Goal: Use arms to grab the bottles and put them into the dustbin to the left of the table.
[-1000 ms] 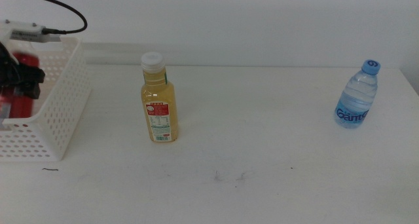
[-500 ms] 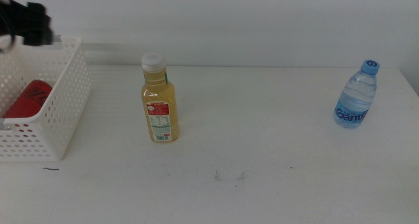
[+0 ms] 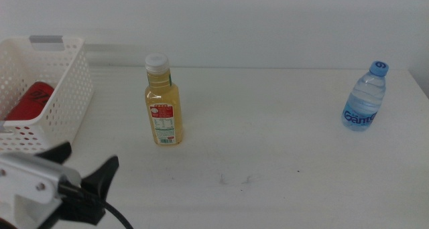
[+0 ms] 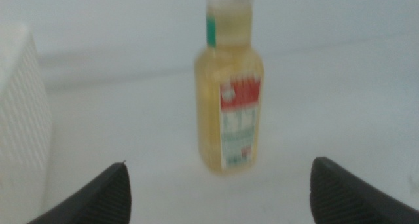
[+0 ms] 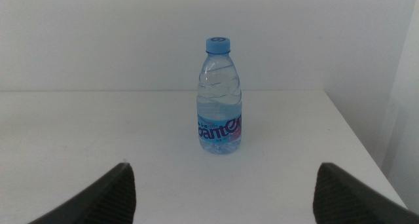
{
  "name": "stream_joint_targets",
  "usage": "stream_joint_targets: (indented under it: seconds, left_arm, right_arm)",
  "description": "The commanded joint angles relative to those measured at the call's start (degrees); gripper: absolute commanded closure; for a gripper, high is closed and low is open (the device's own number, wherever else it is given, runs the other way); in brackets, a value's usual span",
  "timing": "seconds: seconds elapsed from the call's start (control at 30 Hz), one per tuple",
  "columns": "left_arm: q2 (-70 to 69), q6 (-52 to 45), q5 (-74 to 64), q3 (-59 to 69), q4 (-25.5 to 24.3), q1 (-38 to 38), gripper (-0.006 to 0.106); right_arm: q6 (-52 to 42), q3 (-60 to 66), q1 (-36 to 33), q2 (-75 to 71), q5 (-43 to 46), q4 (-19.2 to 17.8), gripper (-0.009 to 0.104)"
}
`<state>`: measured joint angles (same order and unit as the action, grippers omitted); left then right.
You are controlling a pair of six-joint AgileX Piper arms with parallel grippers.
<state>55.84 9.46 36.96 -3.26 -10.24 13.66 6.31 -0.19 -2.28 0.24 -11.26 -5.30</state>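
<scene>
Left pincer (image 3: pixel 88 166): seen at the lower left of the middle view, well above the worktop near its front edge; its two dark jaws are spread wide and nothing is held between them
Left pincer, wrist view (image 4: pixel 219 185): the jaw tips are set far apart, with the juice bottle framed in the gap but well clear of both; the picture is blurred
Right pincer (image 5: pixel 226 188): shown only in its own wrist view, jaws spread wide and empty, pointed at the water bottle from a distance; it is not seen in the middle view
Juice bottle (image 3: pixel 162 102): yellow, white-capped, stood upright on the worktop left of centre, beyond the left pincer and just to the right of the dustbin, apart from it
Water bottle (image 3: pixel 365 98): small, clear, blue-capped, stood upright near the far right of the worktop, well apart from the juice bottle
Dustbin (image 3: pixel 64 102): white perforated basket at the left edge of the middle view, a grey strip on its far rim; a part of its white side is also seen at the edge of the left wrist view
Dustbin contents: a red can (image 3: pixel 29 102) is lain tilted inside, against the bottom; nothing else can be made out within
Worktop (image 3: pixel 268 155): white, marked by a few small dark scuffs near the front
</scene>
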Motion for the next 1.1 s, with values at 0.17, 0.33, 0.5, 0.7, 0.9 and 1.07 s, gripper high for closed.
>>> stream_joint_targets:
  seconds: [0.17,0.33,0.5,0.7,0.9,1.07]
  left_arm:
    - [17.97,3.79,17.53,-0.84,-2.68,0.19,0.007]
    - [29.11,7.36,19.89,-7.93,-5.24,0.19,0.007]
    - [35.56,9.08,19.89,-14.12,-6.85,0.19,0.007]
    - [40.06,10.11,17.69,-20.05,-6.92,0.19,0.007]
    - [44.86,11.77,16.79,-24.88,-6.77,1.43,0.007]
    - [48.39,12.02,16.20,-28.28,-6.20,2.25,0.007]
  right_arm:
    - [-0.10,0.19,0.53,-0.24,0.74,-0.41,0.004]
    - [-0.10,0.19,0.53,-0.24,0.74,-0.41,0.004]
    - [-0.10,0.19,0.53,-0.24,0.74,-0.41,0.004]
    - [-0.10,0.19,0.53,-0.24,0.74,-0.41,0.004]
    - [-0.10,0.19,0.53,-0.24,0.74,-0.41,0.004]
    - [-0.10,0.19,0.53,-0.24,0.74,-0.41,0.004]
